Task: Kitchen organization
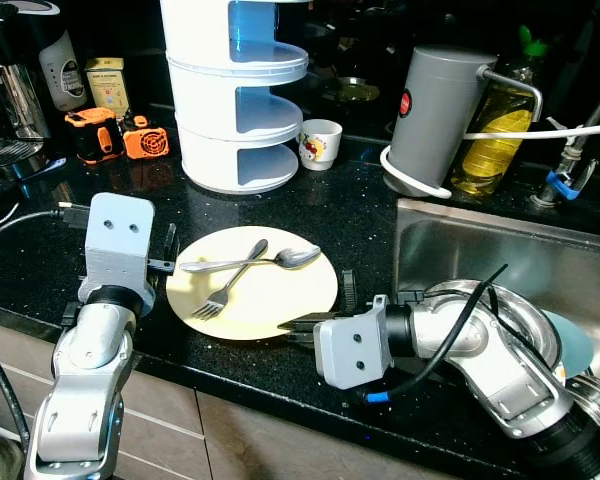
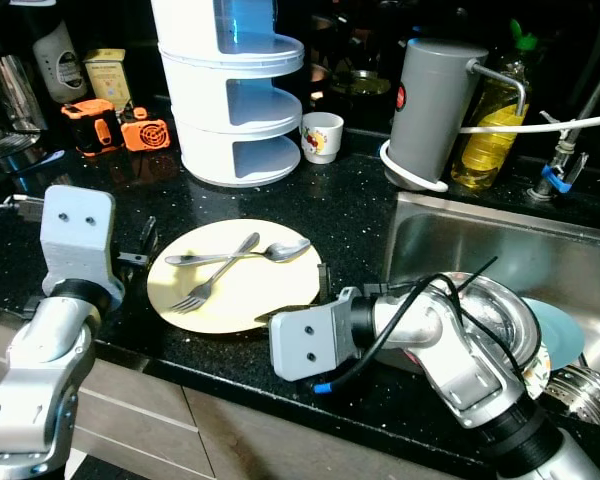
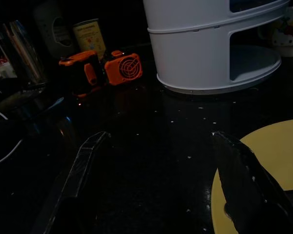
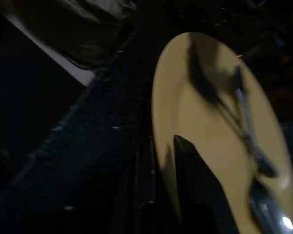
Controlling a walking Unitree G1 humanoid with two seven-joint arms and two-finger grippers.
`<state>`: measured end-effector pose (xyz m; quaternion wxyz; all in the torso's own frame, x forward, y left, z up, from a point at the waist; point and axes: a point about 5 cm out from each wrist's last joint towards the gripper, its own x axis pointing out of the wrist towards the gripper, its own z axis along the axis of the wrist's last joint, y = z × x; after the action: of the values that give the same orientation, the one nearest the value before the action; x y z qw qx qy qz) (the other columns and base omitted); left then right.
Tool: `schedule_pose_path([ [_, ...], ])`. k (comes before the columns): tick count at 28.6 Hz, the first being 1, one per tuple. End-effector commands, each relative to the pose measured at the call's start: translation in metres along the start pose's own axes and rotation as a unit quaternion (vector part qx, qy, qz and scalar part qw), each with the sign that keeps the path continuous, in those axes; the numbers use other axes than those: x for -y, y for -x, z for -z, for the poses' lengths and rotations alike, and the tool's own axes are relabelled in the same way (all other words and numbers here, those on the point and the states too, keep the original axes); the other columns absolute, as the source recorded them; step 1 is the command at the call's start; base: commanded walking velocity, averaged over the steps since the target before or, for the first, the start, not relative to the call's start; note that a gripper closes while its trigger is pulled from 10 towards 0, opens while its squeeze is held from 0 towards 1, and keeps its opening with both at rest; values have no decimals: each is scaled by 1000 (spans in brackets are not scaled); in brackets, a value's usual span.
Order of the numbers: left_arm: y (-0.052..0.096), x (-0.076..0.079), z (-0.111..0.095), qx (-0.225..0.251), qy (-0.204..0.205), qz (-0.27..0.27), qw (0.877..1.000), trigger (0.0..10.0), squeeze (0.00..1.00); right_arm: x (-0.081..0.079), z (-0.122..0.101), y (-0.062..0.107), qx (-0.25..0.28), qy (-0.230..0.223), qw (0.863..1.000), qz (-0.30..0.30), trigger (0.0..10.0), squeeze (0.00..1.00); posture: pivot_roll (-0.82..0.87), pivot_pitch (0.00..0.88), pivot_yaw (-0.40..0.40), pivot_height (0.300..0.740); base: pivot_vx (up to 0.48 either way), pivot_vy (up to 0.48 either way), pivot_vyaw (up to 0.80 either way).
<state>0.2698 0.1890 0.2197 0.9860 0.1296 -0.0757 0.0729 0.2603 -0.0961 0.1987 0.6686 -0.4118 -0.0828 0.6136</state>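
A yellow plate [image 1: 270, 295] lies flat on the black counter near its front edge. A fork [image 1: 225, 290] and a spoon [image 1: 280, 260] lie crossed on it. My left gripper [image 3: 161, 136] is at the plate's left edge and is open, with one finger [image 3: 249, 180] over the rim and the other above the bare counter. My right gripper [image 1: 298, 323] reaches in from the sink side at the plate's near right rim. In the right wrist view one finger [image 4: 195, 195] lies on top of the plate [image 4: 205, 126] and the other just outside the rim, close together.
A white tiered rack [image 1: 235, 100] stands behind the plate, with a small cup [image 1: 320, 143] beside it. A grey canister [image 1: 435, 115] and an oil bottle [image 1: 495, 135] stand at the back right. The sink [image 1: 480, 245] on the right holds dishes. Orange gadgets [image 1: 120, 135] sit at the back left.
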Motion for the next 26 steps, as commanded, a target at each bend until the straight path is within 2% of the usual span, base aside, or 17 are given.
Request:
schedule_pose_path([
  [1, -2, 2, 2, -4, -2, 7, 1000, 10000, 0, -2, -5, -2, 15, -8, 1000, -8, 10000, 1000, 88, 0, -53, 740, 0, 0, 0],
  [5, -3, 2, 1, -3, -1, 7, 1000, 10000, 0, 3, -15, -1, 52, -42, 998, 3, 10000, 1000, 90, 0, -53, 740, 0, 0, 0],
  [6, -3, 2, 1, -3, -1, 7, 1000, 10000, 0, 5, -20, 1, 71, -60, 996, 1, 10000, 898, 91, 0, -53, 740, 0, 0, 0],
  [7, -3, 2, 0, -2, -1, 8, 1000, 10000, 0, 7, -28, 5, 103, -89, 991, -6, 10000, 341, 90, 0, -53, 740, 0, 0, 0],
  [8, -3, 2, 0, -2, 0, 8, 1000, 10000, 0, 7, -31, 6, 114, -98, 989, -9, 10000, 341, 90, 0, -53, 740, 0, 0, 0],
  [9, -3, 2, 0, -2, 1, 10, 1000, 10000, 0, 9, -34, 7, 129, -106, 986, -10, 10000, 0, 92, 0, -53, 740, 0, 0, 0],
  [10, -3, 2, 0, -2, 1, 10, 1000, 10000, 0, 9, -34, 7, 129, -106, 986, -10, 10000, 0, 92, 0, -53, 740, 0, 0, 0],
  [13, -5, 7, -3, 5, 15, 52, 999, 10000, 0, 23, -46, 11, 195, -151, 969, 22, 10000, 0, 93, 0, -55, 740, 0, 0, 0],
  [14, -5, 7, -3, 5, 15, 52, 999, 10000, 0, 23, -46, 11, 195, -151, 969, 22, 10000, 0, 93, 0, -55, 740, 0, 0, 0],
  [16, -7, 7, -5, 6, 36, 81, 996, 10000, 0, 30, -51, 10, 241, -189, 951, 48, 10000, 0, 93, 0, -53, 740, 0, 0, 0],
  [19, -9, 7, -6, 5, 43, 99, 994, 10000, 0, 33, -51, 9, 254, -203, 944, 60, 10000, 0, 94, 0, -52, 740, 0, 0, 0],
  [21, -12, 5, -3, -13, 91, 165, 982, 10000, 0, 38, -46, 6, 272, -255, 923, 97, 10000, 0, 93, 0, -47, 740, 0, 0, 0],
  [22, -12, 5, -3, -13, 91, 165, 982, 10000, 0, 38, -46, 6, 272, -255, 923, 97, 10000, 0, 93, 0, -47, 740, 0, 0, 0],
  [23, -13, 2, -5, -14, 106, 212, 971, 10000, 0, 41, -41, 2, 279, -296, 905, 122, 10000, 0, 90, 0, -44, 740, 0, 0, 0],
  [24, -13, 2, -5, -14, 106, 212, 971, 10000, 0, 41, -41, 2, 279, -296, 905, 122, 10000, 0, 90, 0, -44, 740, 0, 0, 0],
  [26, -20, -12, -5, -13, 93, 223, 970, 10000, 0, 41, -36, -2, 305, -358, 869, 154, 10000, 0, 84, 0, -43, 740, 0, 0, 0],
])
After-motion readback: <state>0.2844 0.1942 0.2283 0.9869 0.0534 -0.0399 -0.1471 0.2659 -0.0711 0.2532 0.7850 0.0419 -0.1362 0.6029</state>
